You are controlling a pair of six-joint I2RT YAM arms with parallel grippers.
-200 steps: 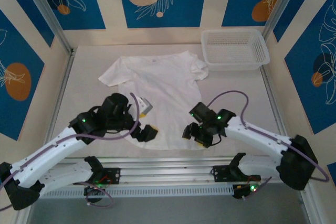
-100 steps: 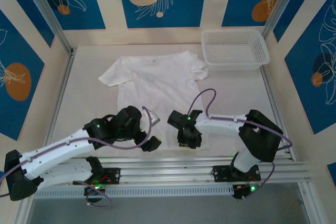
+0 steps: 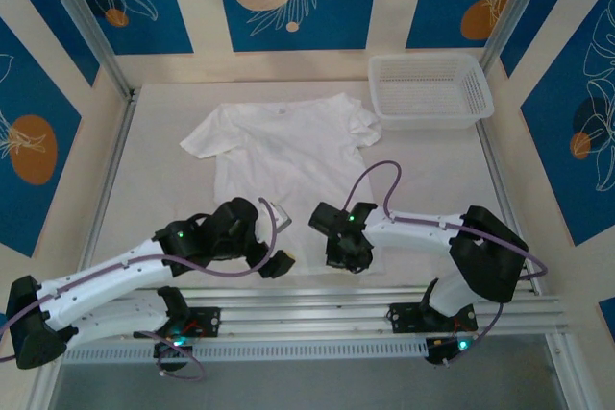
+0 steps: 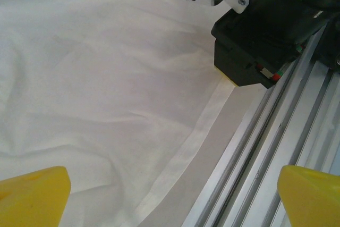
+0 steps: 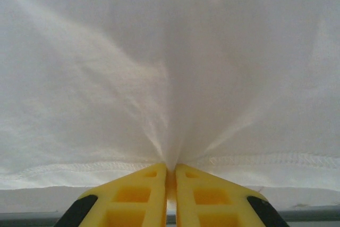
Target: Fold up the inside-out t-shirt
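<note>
Clearly the folding has barely begun: the inside-out t-shirt [image 3: 283,156] lies spread flat in the middle of the table [image 3: 154,180], collar toward the top of the overhead frame, sleeves out to either side and hem toward the bottom, with no fold made in it yet. The white mesh basket [image 3: 428,93] stands at the upper right, just beside one sleeve. At the lower edge of the cloth the right gripper [image 5: 170,171] is clamped on the hem; in its own wrist view the yellow fingers are pressed together and the fabric radiates from them in tight creases above the stitched seam. The left gripper [image 3: 277,237] hovers near the lower left part of the hem with its fingers spread wide and nothing between them; its wrist view looks down on the shirt's edge and the aluminium rail [image 4: 276,147] beside it. By my judgement only the first grasp is done: a second hold on the hem and every fold are left.
</note>
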